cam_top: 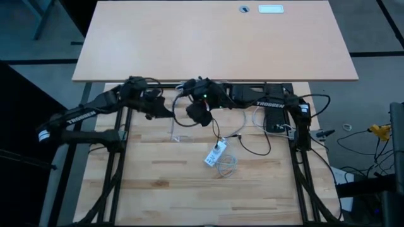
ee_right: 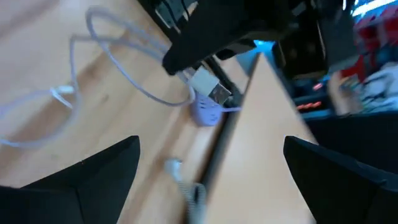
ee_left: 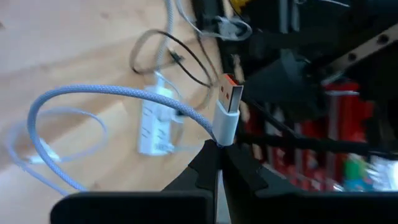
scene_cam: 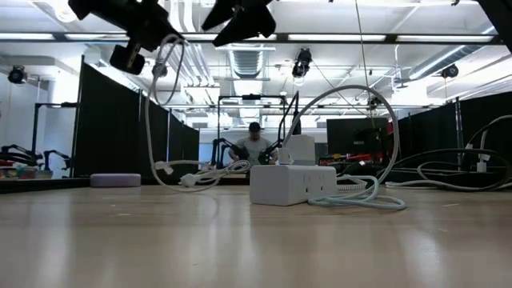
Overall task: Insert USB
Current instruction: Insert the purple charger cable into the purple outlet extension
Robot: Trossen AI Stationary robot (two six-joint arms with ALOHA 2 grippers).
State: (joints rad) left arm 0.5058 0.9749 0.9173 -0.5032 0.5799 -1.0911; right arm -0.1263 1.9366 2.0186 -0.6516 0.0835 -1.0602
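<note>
1. My left gripper (ee_left: 219,163) was raised off the table with its fingers pressed together on the white USB cable (ee_left: 118,94), pinching it just behind the plug. The USB plug (ee_left: 229,99) stood clear above my fingertips, its orange-tipped metal end pointing away from me and free of any socket.
2. My right gripper (ee_right: 208,180) hung near the left one at the back middle of the table (cam_top: 164,195), its fingers spread wide and holding nothing. From its wrist camera the plug (ee_right: 214,91) showed a short way ahead, still pinched by the left fingers.
3. Below the raised plug, the cable drooped in a loose loop towards the table, and its other end lay on the wood near the power strip.
4. Farther out towards the table's middle lay the white power strip (cam_top: 215,153), flat on the wood and well apart from both grippers. Its own pale cord (scene_cam: 352,196) coiled just beside it, and a white adapter (scene_cam: 301,150) sat on top of it. I could not tell which face carried the USB socket.
5. Beyond the table, a person (scene_cam: 253,144) sat at a desk in the room behind, clear of the work.
6. Judgement: the step in hand was carrying and presenting the plug; insertion was not yet begun. The next move called for the free right gripper to close on the raised plug or its cable, still held by the left. The light strip could slide if left unbraced.
</note>
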